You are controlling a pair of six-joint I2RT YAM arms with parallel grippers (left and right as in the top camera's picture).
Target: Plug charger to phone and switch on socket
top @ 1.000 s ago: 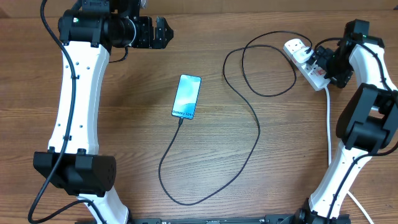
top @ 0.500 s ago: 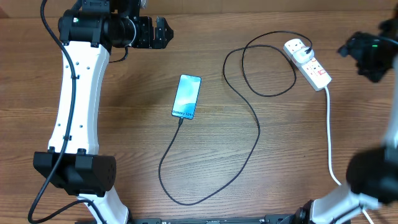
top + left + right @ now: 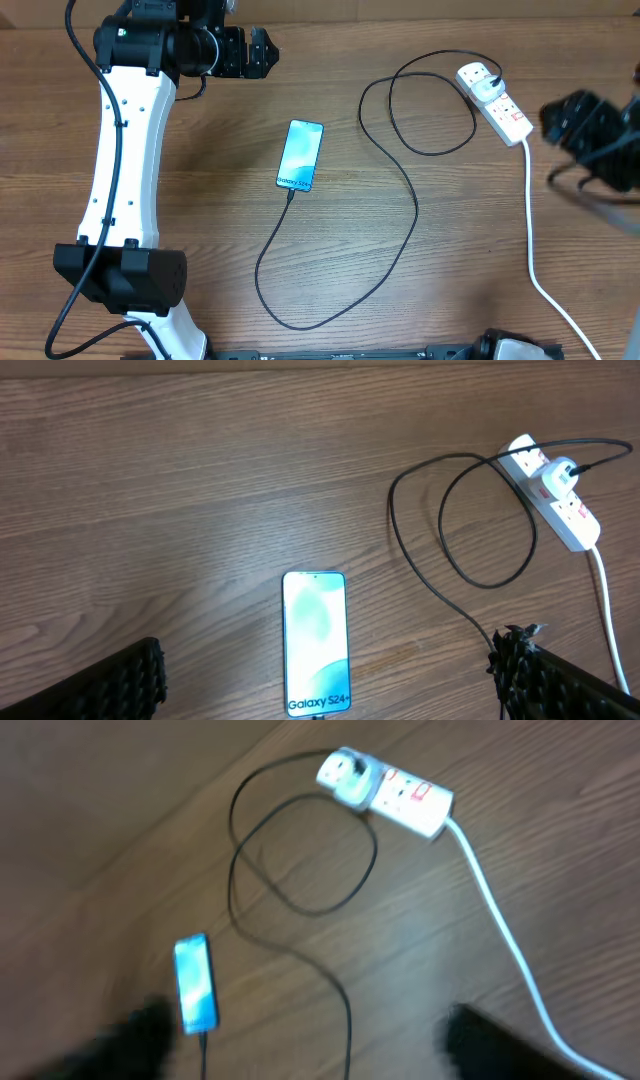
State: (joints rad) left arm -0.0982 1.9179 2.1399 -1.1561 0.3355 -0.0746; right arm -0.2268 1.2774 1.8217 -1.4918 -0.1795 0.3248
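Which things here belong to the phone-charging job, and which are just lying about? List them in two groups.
Belong to the job:
- slim rectangular phone with a light blue screen
- long thin black charger cable
- white elongated plastic power strip with red markings, and its thick white lead

Not part of it:
- only the brown wooden table they lie on

Blue phone (image 3: 301, 154), black charger (image 3: 416, 210), white socket (image 3: 497, 103) with red markings, brown wood-grain table (image 3: 220, 200).
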